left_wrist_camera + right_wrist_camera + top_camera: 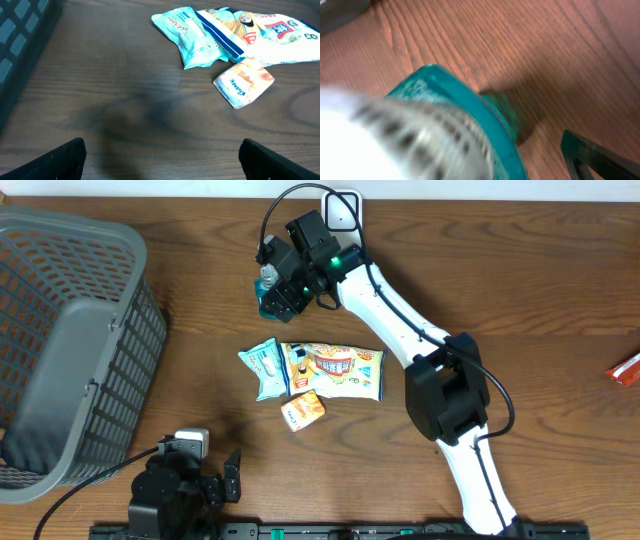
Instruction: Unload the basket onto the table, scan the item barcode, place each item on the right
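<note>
1. The right gripper (274,296) stands wide. In its wrist view one finger (600,155) sits far out at the lower right, with bare wood between it and the teal-and-white thing (450,110). The other finger is hidden behind that blur, and nothing shows as held.
2. The teal-and-white thing rests on the table (560,280) near its far edge, directly under the right gripper. It is blurred up close, but it looks like a bottle, so a product and not a scanner.
3. The left gripper (160,155) is spread wide and empty, raised near the front edge.
4. Three packets lie mid-table: a pale blue packet (263,368) touching a large colourful packet (335,370), and a small orange packet (303,410) just in front. A grey basket (130,370) stands at the left, and a red packet (625,368) lies at the right edge.
5. The step in hand looks like work at the teal-and-white thing, either a grasp or a release. No barcode can be read anywhere, so the next move likely calls for finding that printed face and turning it toward the reader.
</note>
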Available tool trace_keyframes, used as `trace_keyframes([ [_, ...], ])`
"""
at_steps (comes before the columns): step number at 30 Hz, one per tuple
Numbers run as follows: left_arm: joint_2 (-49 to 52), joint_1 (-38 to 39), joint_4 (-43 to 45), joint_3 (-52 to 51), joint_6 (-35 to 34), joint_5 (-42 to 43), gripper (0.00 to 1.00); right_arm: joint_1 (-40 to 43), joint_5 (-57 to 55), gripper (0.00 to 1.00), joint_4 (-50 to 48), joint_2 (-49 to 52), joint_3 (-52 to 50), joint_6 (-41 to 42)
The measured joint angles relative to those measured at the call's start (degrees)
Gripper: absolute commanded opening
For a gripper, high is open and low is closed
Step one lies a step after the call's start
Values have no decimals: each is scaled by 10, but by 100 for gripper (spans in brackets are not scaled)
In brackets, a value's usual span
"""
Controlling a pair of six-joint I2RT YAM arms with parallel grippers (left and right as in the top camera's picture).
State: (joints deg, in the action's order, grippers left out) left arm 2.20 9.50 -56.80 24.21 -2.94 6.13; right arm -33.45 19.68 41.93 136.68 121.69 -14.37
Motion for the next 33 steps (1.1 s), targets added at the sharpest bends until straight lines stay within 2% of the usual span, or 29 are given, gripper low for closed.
trace_keyframes([
  [4, 0, 0, 0, 0, 0, 0, 98, -2, -1, 99, 14, -27, -4, 0],
  [12, 0, 0, 0, 0, 0, 0, 98, -6, 1, 99, 9, -109, -3, -47],
  [20, 0, 0, 0, 0, 0, 0, 98, -13, 2, 97, -13, -80, -3, -85],
  [33, 0, 0, 0, 0, 0, 0, 98, -14, 2, 95, -70, -39, -4, -89],
])
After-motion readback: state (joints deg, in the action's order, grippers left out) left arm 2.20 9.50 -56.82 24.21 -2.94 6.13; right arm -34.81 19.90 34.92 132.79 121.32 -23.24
